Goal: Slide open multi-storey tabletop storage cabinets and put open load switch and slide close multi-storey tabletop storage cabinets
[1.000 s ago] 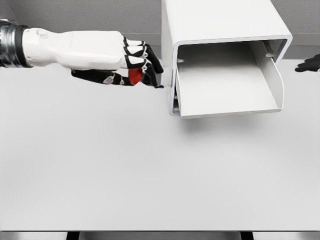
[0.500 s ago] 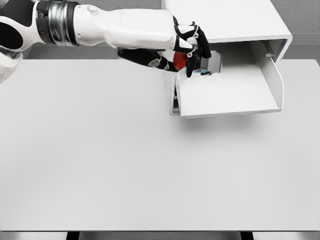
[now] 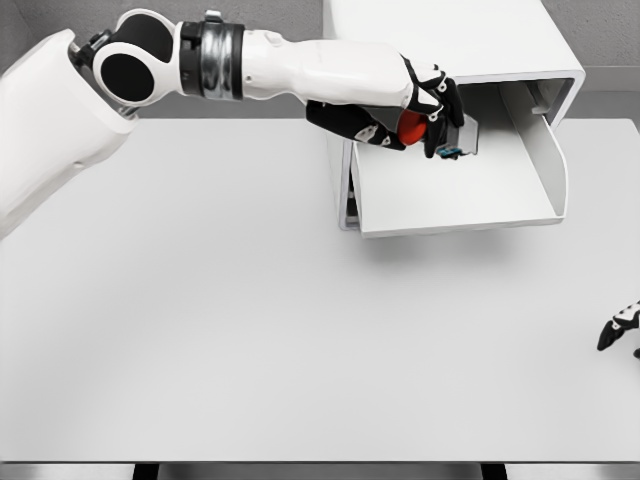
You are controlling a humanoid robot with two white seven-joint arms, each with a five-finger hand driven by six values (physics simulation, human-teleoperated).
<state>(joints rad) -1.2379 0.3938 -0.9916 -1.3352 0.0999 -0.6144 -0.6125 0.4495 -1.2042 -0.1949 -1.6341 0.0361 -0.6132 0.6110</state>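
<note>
the left hand [image 3: 432, 118] has swung in from the left side of the cabinet [image 3: 440, 40] over the last second and now hangs above the pulled-out drawer [image 3: 455, 195], fingers curled around the switch [image 3: 412, 124], whose red part shows between them and whose grey, blue-edged end pokes out toward the drawer's right side. a second ago that hand was outside the cabinet wall, clear of the opening; half a second ago it was just crossing the drawer's left edge. so the carry is nearly done: the switch sits over the drawer's rear left part, not yet resting on its floor as far as can be seen. the right hand [image 3: 622, 328] has left the far right edge beside the cabinet and now shows low at the right of the table [image 3: 250, 330]; its fingers are too cropped to judge. release into the drawer looks next, then the push shut.
</note>
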